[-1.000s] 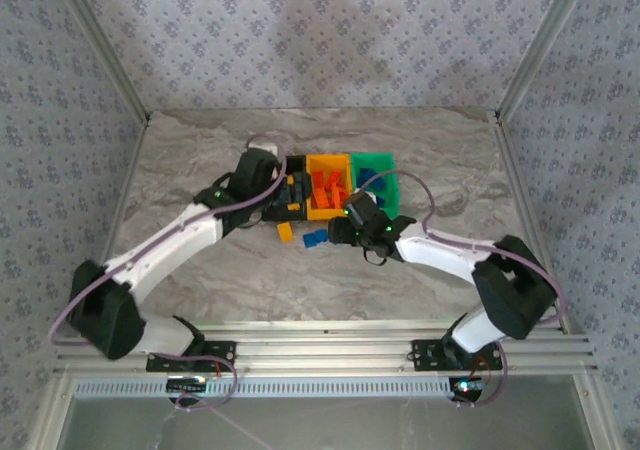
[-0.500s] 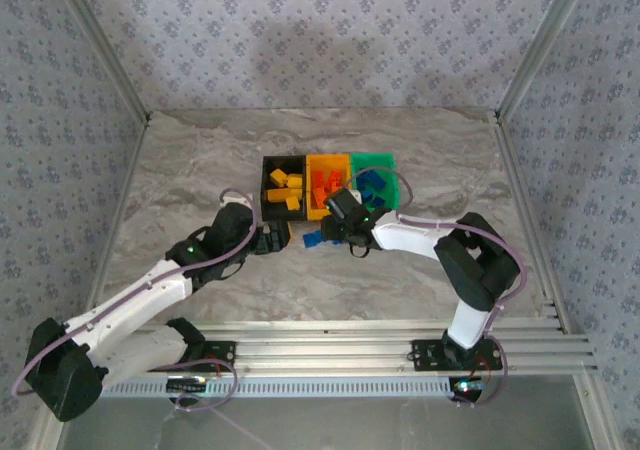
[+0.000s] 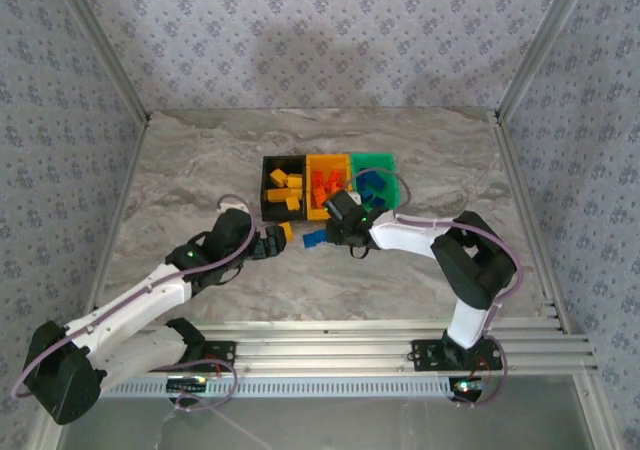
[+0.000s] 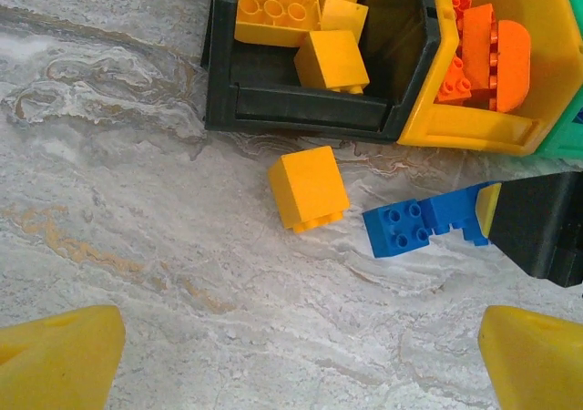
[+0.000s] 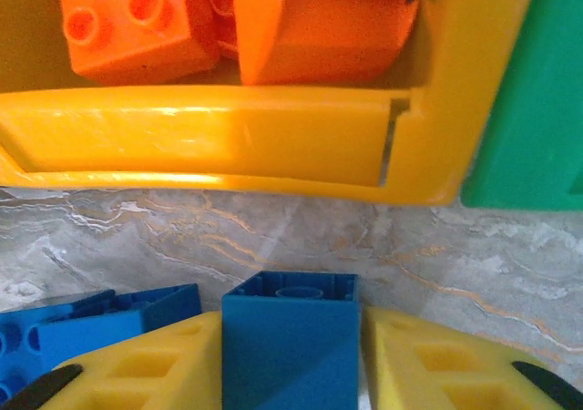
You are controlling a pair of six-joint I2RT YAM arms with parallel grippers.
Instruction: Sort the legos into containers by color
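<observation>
Hovering with fingers spread wide, the left gripper [image 4: 291, 364] is seen above a loose yellow brick [image 4: 308, 189] on the marbled worktop [image 4: 137, 246]. Nearby, a blue brick [image 5: 290, 337] is clamped between the pads of the right gripper [image 5: 291, 374], with a second blue brick [image 4: 399, 228] just beside it. Beyond, yellow bricks [image 4: 278, 14] are held in the black bin [image 4: 301, 109], red-orange bricks [image 4: 496, 59] in the yellow-orange bin [image 4: 465, 132], with the green bin [image 5: 528, 109] adjoining.

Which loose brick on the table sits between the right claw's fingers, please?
The plain blue brick between the right claw; the studded blue brick and the yellow brick lie free.
</observation>
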